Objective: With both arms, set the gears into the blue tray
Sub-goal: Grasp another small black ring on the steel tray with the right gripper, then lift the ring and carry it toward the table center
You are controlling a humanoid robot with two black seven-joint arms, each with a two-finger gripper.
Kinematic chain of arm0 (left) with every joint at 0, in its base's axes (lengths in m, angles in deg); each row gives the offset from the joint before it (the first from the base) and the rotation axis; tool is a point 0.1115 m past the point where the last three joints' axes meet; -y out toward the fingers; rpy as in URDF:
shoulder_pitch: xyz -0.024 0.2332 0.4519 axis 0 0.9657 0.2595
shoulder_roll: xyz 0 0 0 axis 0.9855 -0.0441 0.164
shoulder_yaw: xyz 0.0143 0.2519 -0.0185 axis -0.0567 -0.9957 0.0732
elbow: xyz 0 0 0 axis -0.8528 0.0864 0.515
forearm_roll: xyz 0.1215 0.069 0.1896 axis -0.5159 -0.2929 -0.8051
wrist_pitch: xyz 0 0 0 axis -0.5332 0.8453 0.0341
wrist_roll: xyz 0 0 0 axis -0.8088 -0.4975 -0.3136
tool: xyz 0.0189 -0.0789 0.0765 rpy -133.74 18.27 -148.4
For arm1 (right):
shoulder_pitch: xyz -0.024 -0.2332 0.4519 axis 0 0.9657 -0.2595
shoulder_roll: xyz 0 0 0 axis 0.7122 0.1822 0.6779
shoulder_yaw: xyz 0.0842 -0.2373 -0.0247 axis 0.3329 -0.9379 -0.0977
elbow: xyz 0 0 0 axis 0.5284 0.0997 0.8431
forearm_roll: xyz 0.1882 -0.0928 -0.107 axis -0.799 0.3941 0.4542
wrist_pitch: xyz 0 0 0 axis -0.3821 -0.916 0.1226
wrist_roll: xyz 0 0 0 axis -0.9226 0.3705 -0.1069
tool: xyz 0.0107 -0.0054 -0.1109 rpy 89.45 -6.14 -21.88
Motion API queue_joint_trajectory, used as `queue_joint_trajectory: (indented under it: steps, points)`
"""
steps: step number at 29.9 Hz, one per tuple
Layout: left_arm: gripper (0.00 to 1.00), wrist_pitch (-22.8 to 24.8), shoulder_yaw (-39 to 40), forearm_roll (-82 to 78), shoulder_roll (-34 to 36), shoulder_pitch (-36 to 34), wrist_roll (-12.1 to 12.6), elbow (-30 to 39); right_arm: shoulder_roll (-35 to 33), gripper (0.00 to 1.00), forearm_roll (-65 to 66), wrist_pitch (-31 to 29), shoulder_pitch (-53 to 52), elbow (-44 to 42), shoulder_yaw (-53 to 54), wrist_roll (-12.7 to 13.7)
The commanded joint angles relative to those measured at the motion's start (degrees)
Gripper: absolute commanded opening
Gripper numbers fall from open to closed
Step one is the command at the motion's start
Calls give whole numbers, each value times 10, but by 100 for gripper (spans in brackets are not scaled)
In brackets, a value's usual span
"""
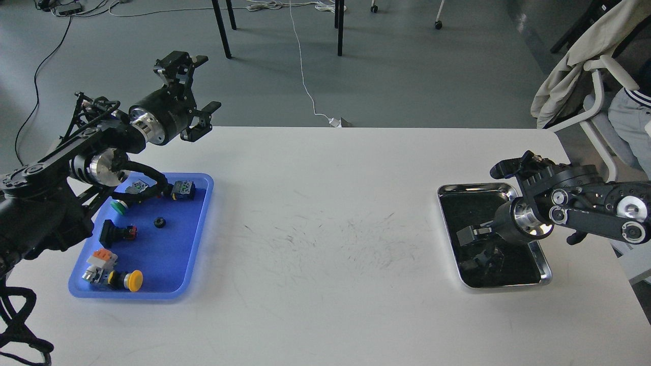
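White surface (pixel 325 305) lies bare close to me. On my left sits the blue tray (pixel 168 277). One gear (pixel 159 222), small, black and round, lies in the tray near its middle. Switches lie around it: a yellow one (pixel 133 280), a red one (pixel 119 233), and a green one (pixel 118 206). So I think at least one gear is done.

On my right sits the steel tray (pixel 544 264). Its floor looks dark and shiny, and it shows a mirror picture of my arm. I cannot tell if any gears lie in it. The right gripper (pixel 475 232) reaches down into this tray, low over the floor. It looks small and dark, so I cannot tell if its fingers are apart or together, or if they hold a gear. My guess is that it is picking up the next gear, which must then go across to the blue tray.

Farther off, the left gripper (pixel 196 96) hangs in the air behind the blue tray. Its fingers are wide apart and hold nothing.
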Motion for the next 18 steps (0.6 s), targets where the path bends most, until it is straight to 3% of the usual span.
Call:
queue_joint_trajectory:
  steps: [1,3,6,7,14,18]
  points:
    - [98,0,0,0,1,0,0,-1,1,36,1,0,-9,1,-6,-4]
    - [98,0,0,0,2,0,0,-1,5,33,0,0,-17,1,-19,-7]
    - [98,0,0,0,2,0,0,0,9,4,0,0,-21,0,-21,-16]
    - [98,0,0,0,2,0,0,-1,9,1,0,0,-21,0,-21,-16]
    - [98,0,0,0,2,0,0,0,12,1,-5,0,-27,2,-20,-17]
    - [98,0,0,0,3,0,-1,0,-2,1,-29,0,-87,30,-14,-22]
